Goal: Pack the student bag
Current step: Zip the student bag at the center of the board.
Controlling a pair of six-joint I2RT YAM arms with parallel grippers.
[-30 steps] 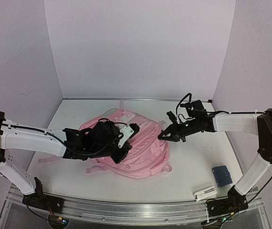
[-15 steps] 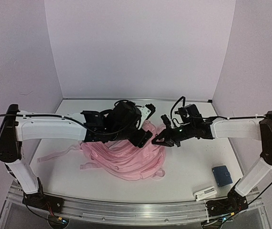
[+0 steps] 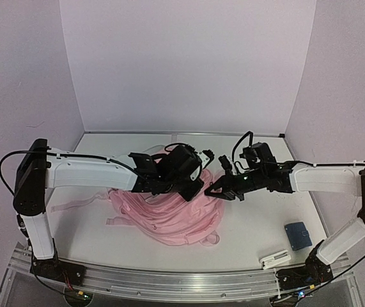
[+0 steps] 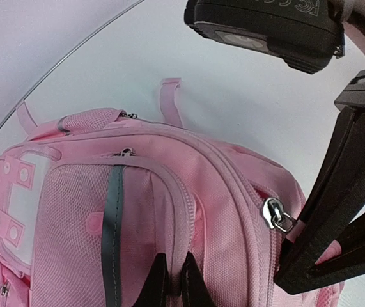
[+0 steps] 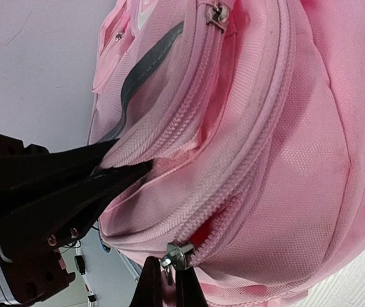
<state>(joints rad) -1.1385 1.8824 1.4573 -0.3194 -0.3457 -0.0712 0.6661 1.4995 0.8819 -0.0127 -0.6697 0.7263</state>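
Both pinching student bag [image 3: 169,214]: left hand [image 4: 172,284] fabric, right hand [image 5: 166,281] zipper [image 5: 174,254].

Bag: we see a soft pink fabric backpack [image 3: 163,214], bunched and crumpled.
Grippers: left gripper [image 3: 195,184] and right gripper [image 3: 215,190] meet at its right side.

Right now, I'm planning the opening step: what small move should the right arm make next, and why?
Probably draw the zipper pull along its track. The right gripper is shut on it, the zip shows only a short magenta gap, and the left gripper pinches the student bag, bracing it.
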